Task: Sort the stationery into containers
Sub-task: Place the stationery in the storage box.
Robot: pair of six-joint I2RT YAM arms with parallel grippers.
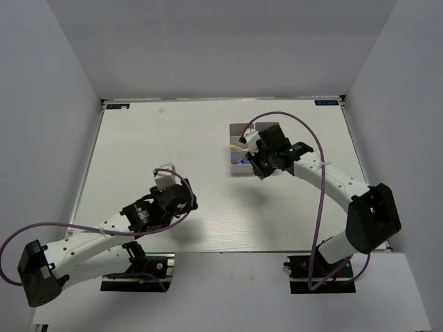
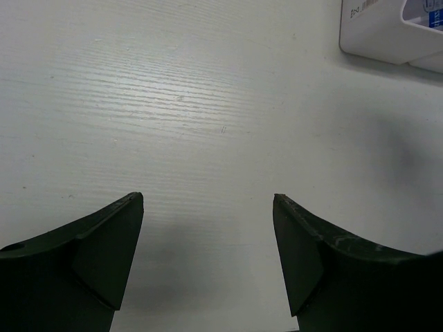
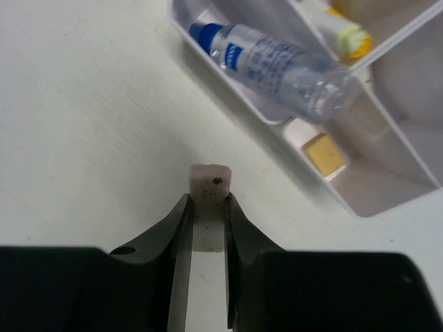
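My right gripper [image 3: 208, 197] is shut on a small off-white eraser block [image 3: 210, 181] with dark specks. It holds the block well above the table beside the near-left edge of the white organiser tray [image 3: 408, 155]. In the tray lie a blue-white tube [image 3: 277, 62], a tan eraser [image 3: 324, 153] and a stick with a yellow end [image 3: 349, 34]. In the top view the right gripper [image 1: 255, 164] covers much of the tray [image 1: 237, 131]. My left gripper [image 1: 183, 198] is open and empty over bare table in the left wrist view [image 2: 208, 200].
A corner of the tray [image 2: 377, 34] shows at the top right of the left wrist view. The white table [image 1: 173, 145] is walled by grey panels at the back and both sides. No loose stationery shows on the table.
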